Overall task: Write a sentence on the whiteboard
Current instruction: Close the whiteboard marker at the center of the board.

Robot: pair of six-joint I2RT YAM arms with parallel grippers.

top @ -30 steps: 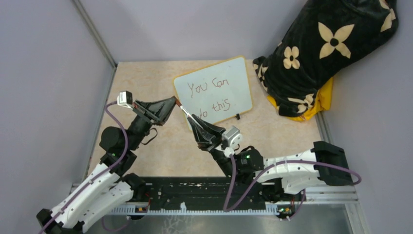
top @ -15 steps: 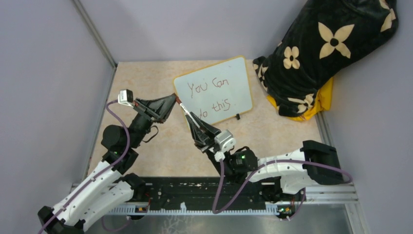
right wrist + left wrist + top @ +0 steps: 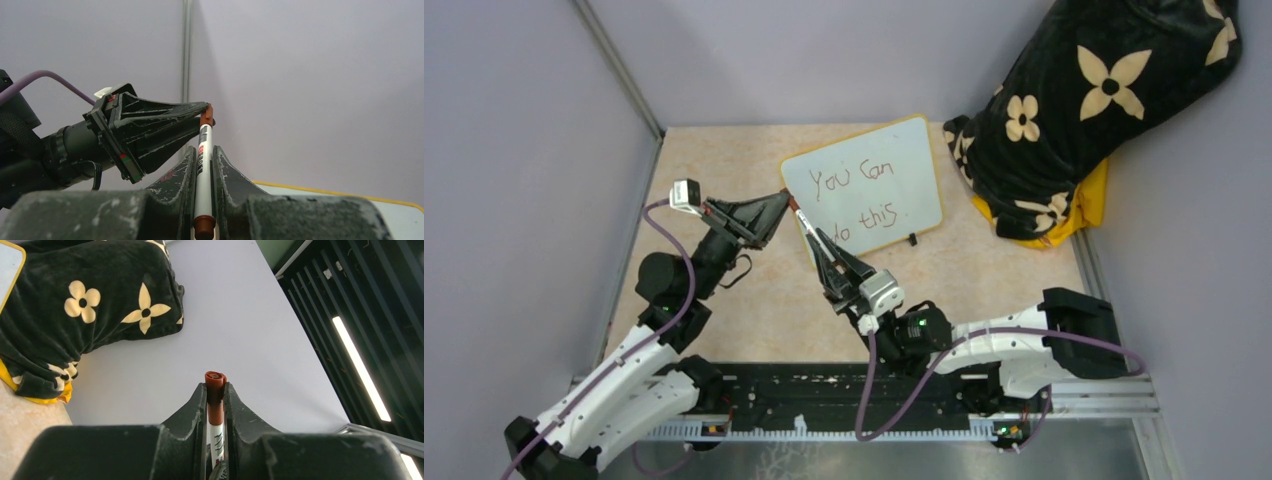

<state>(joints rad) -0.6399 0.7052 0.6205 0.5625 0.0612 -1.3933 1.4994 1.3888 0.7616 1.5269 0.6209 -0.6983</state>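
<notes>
The left gripper [image 3: 782, 201] is pointing toward 3 o'clock in the overhead view, its jaws nearly closed and pinching the reddish-brown cap [image 3: 215, 381] of a marker [image 3: 808, 229]. In the left wrist view the cap is poking out just past the fingertips. The right gripper [image 3: 817, 242] is reaching up toward 11 o'clock from the near edge, its jaws closed tight around the marker's white barrel. In the right wrist view the barrel is running straight up between the two fingers to the capped end, where the left gripper's tips are meeting it. The whiteboard [image 3: 914, 160] is sitting just beyond the two grippers at about 1 o'clock, on the beige tabletop [image 3: 724, 165], with the marker held high above the level of the board; they are not touching. The sentence [image 3: 824, 182] is showing on it in two lines, "You Can" over "do this". At 3 o'clock from the board, a black cloth with cream flowers [image 3: 1084, 100] is lying bundled over something yellow [image 3: 1086, 205] in the far right corner.
</notes>
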